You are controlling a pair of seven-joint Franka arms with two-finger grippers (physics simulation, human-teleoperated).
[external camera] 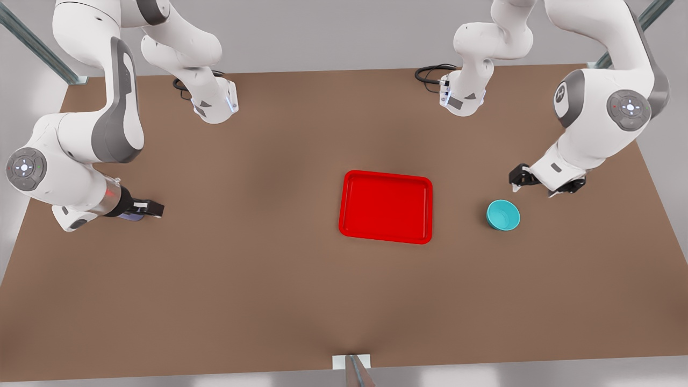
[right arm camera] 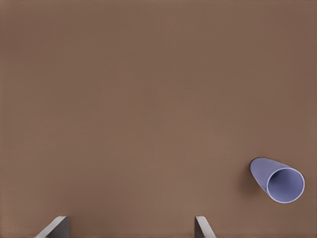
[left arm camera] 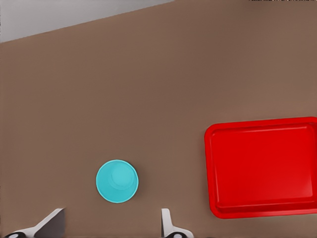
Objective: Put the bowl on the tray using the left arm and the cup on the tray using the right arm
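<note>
- I am seeing the tray point(external camera: 386, 207) lying flat on the brown table point(external camera: 242, 279), a little right of centre in the front view; nothing is sitting on it.
- The bowl point(external camera: 503, 215) is standing upright on the table at the front view's right, apart from the tray's right edge. In the left wrist view the bowl point(left arm camera: 117, 181) is showing just ahead of the fingertips point(left arm camera: 166, 220), with the tray point(left arm camera: 262, 168) off to one side of it.
- The left gripper point(external camera: 531, 184) is hanging at the front view's right, just above and to the right of the bowl in the picture and not touching it. Its fingers are standing spread wide, with nothing between them.
- The right gripper point(external camera: 152, 208) is sitting at the front view's left, well apart from the tray. A sliver of lavender is peeking out under it there.
- In the right wrist view the cup point(right arm camera: 278, 181) is standing on the table with its open mouth showing, off to one side of the fingertips point(right arm camera: 202, 225) and not between them. Those fingers are spread wide too, holding nothing.
- The cup is resting on bare table at the front view's left, on the far side of the tray from the bowl.
</note>
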